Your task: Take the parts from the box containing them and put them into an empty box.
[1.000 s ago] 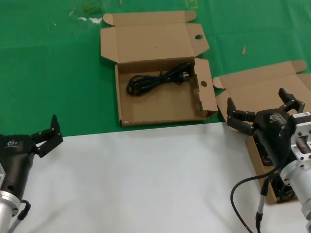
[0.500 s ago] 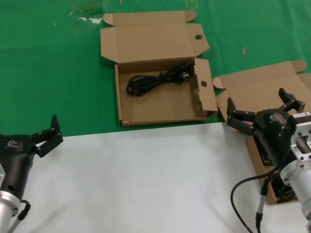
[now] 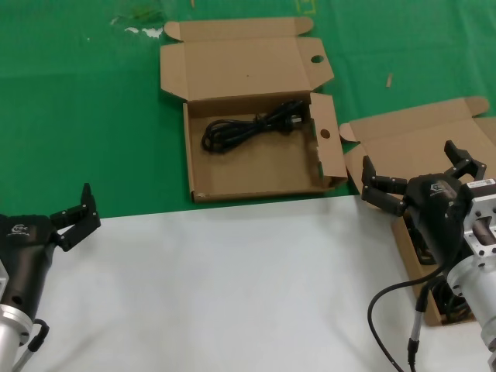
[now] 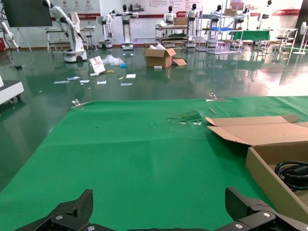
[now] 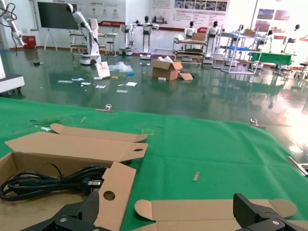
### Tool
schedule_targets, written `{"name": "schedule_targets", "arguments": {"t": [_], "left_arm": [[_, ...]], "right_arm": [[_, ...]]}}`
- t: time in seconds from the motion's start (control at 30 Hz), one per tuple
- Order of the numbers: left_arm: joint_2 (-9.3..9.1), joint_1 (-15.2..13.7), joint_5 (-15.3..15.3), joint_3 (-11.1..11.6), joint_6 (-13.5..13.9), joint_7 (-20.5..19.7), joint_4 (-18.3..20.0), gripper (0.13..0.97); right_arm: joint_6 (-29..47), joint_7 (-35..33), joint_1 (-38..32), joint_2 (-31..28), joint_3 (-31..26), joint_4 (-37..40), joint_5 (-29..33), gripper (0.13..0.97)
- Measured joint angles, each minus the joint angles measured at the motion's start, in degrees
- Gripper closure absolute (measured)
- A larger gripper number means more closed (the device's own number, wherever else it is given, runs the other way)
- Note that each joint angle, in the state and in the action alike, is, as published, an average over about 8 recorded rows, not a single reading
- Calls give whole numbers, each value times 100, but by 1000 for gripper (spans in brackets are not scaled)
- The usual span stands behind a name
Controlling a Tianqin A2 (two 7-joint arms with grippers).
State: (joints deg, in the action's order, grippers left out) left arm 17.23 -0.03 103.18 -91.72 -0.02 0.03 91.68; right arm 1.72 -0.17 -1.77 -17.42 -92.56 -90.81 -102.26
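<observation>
Partly hidden behind the wide-spread right claw (image 3: pixel 418 177), the plain box (image 3: pixel 422 143) is cut off at the edge. One cable (image 3: pixel 252 128) lies in the holed box (image 3: pixel 256 167). The left claw (image 3: pixel 76 217) is spread wide over the worktop (image 3: pixel 217 287).

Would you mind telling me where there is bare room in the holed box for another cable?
In the holed box, the near half of the floor, between the black cable and the front wall, lies bare. The far strip under the lid is taken by that cable. The right gripper hovers over the plain box.
</observation>
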Motion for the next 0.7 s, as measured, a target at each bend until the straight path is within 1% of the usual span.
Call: {"name": "schedule_targets", "arguments": {"t": [0.7], "left_arm": [[0, 0, 0, 0, 0, 0, 0, 132]], "right_arm": [[0, 0, 0, 0, 0, 0, 0, 129]]}}
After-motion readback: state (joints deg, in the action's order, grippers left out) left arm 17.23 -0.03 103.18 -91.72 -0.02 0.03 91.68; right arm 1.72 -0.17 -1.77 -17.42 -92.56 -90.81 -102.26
